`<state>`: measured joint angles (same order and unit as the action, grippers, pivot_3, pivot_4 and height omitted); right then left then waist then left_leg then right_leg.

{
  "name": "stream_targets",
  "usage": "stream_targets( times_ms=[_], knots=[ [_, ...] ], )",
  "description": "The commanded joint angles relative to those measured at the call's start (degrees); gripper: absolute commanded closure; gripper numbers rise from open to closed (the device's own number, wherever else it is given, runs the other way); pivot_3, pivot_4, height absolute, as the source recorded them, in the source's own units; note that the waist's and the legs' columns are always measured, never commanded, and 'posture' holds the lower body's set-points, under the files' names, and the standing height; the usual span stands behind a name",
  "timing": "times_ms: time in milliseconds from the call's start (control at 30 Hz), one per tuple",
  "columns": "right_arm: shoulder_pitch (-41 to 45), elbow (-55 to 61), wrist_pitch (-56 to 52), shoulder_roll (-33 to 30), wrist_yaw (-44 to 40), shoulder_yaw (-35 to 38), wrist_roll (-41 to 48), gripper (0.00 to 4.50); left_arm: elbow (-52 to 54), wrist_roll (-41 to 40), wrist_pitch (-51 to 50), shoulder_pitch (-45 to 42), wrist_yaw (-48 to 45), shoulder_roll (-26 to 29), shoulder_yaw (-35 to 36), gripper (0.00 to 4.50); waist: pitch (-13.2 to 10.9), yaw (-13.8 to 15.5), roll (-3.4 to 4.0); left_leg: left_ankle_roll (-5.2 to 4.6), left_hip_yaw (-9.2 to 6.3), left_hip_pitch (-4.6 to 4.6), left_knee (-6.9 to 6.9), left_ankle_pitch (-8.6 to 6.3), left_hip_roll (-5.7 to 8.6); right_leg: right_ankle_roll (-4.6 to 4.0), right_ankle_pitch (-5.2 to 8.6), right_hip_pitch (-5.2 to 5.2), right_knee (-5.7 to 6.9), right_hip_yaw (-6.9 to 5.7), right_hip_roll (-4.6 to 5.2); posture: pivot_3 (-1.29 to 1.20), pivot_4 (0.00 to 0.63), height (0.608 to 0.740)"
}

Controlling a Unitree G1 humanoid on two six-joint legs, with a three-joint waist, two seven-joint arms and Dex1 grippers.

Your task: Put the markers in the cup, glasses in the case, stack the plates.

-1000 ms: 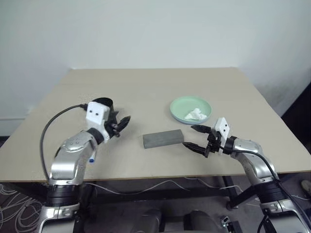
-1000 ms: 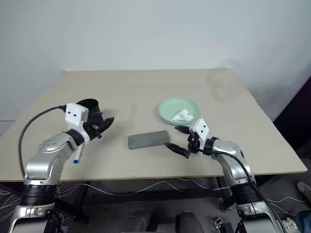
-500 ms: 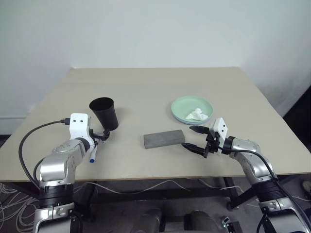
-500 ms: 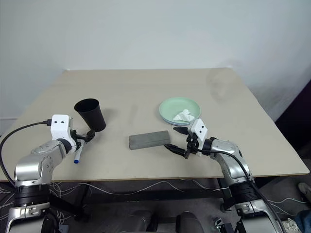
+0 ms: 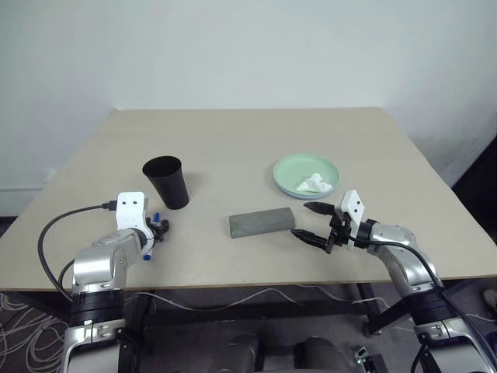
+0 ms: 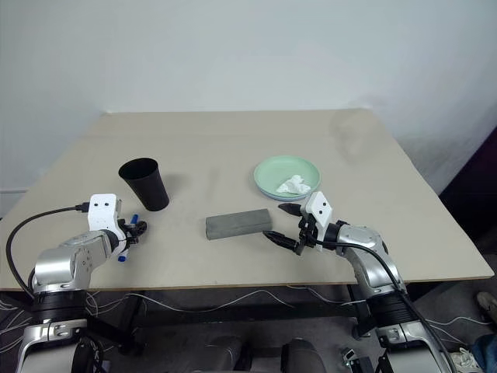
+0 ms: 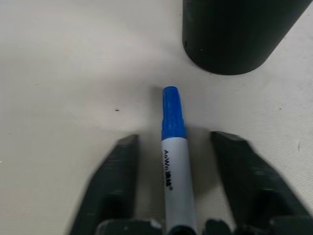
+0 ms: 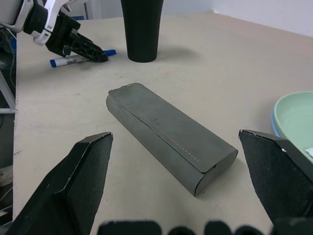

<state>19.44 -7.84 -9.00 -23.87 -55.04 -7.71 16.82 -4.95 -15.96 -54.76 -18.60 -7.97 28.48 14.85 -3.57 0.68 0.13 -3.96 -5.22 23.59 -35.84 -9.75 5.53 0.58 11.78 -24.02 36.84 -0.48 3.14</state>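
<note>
Down at the table with the left gripper, fingers straddling the marker, a gap showing on either side of the barrel, so not yet clamped, nothing lifted. Blue cap pointing away from the claw, straight toward the cup, which stands upright just ahead of the fingertips. Looks like the start of the marker step: closing and lifting to come, then the drop into the cup. No telling from here whether anything already sits inside the cup.

Over to the right gripper, spread wide, empty, hovering level. Case lying shut on the table just in front of it, between the two fingers' lines but untouched. No glasses anywhere on the tabletop; possibly already inside the closed case, though that stays a guess.

Beyond and to the outer side of the right claw, the plates: mint green sitting on the blue one, rim peeking out beneath, so stacking appears done. Crumpled tissue resting on top.
</note>
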Motion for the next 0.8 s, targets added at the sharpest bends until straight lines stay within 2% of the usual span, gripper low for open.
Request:
stream_targets(
  times_ms=[33, 133, 167, 267, 433, 567, 800],
  knots=[
    [0.7, 1.9, 1.2, -0.1, 0.2, 1.3, 0.3, 0.02, 1.0, 0.9, 0.5, -0.9, 0.1, 0.1, 0.2, 3.27, 0.0, 0.0, 0.0, 0.0, 0.01, 0.0, 0.0, 0.0, 0.0, 0.0, 0.0, 0.0, 0.0, 0.0, 0.01, 0.0, 0.0, 0.736],
    [0.8, 1.8, 1.2, 0.0, 0.2, 1.3, 0.3, 0.02, 1.9, 1.1, 1.2, -0.6, -1.9, 1.0, -1.0, 4.23, 0.0, 0.0, 0.0, 0.0, 0.01, 0.0, 0.0, 0.0, 0.0, 0.0, 0.0, 0.01, -0.01, 0.0, 0.01, 0.0, 0.0, 0.736],
    [0.8, 1.8, 1.3, 0.0, 0.2, 1.2, 0.3, 0.02, 3.3, 0.7, 1.7, 0.0, -4.8, 1.9, -2.8, 4.35, 0.0, 0.0, 0.0, 0.0, 0.01, 0.01, 0.0, 0.0, 0.0, -0.01, 0.01, 0.0, -0.02, 0.0, 0.01, 0.0, 0.0, 0.736],
    [1.2, 1.4, 1.4, 0.1, 0.1, 1.2, 0.2, 0.02, 8.3, -2.1, 2.6, 1.4, -11.6, 2.3, -5.6, 4.35, 0.0, 0.0, 0.01, 0.0, 0.01, 0.05, 0.0, 0.0, 0.0, -0.05, 0.03, -0.02, -0.03, 0.01, 0.02, 0.0, 0.0, 0.736],
    [1.8, 0.8, 1.5, 0.3, 0.0, 1.0, 0.0, 0.02, 11.7, -2.7, 7.2, 0.9, -17.4, 2.0, -9.4, 4.35, 0.0, -0.1, 0.01, 0.0, 0.02, 0.11, 0.01, 0.0, 0.0, -0.05, 0.03, -0.06, -0.08, 0.05, 0.04, 0.0, 0.0, 0.736],
    [2.0, 0.7, 1.7, 0.7, 0.1, 0.7, -0.2, 0.02, 12.9, 0.1, 21.2, -0.5, -22.9, 1.8, -14.0, 4.35, 0.0, 0.0, 0.01, 0.0, 0.03, 0.12, 0.1, 0.0, 0.0, -0.06, 0.03, -0.14, -0.08, 0.06, 0.05, 0.0, 0.0, 0.736],
    [2.4, 0.8, 1.7, 1.1, 0.5, 0.8, -0.2, 0.02, 1.9, 0.8, 39.7, -9.2, -19.9, -4.3, -9.3, 4.35, 0.0, 0.0, 0.01, 0.0, 0.06, 0.13, 0.11, 0.0, 0.0, -0.06, 0.01, -0.16, -0.09, 0.06, 0.04, 0.0, 0.0, 0.736]
  ],
)
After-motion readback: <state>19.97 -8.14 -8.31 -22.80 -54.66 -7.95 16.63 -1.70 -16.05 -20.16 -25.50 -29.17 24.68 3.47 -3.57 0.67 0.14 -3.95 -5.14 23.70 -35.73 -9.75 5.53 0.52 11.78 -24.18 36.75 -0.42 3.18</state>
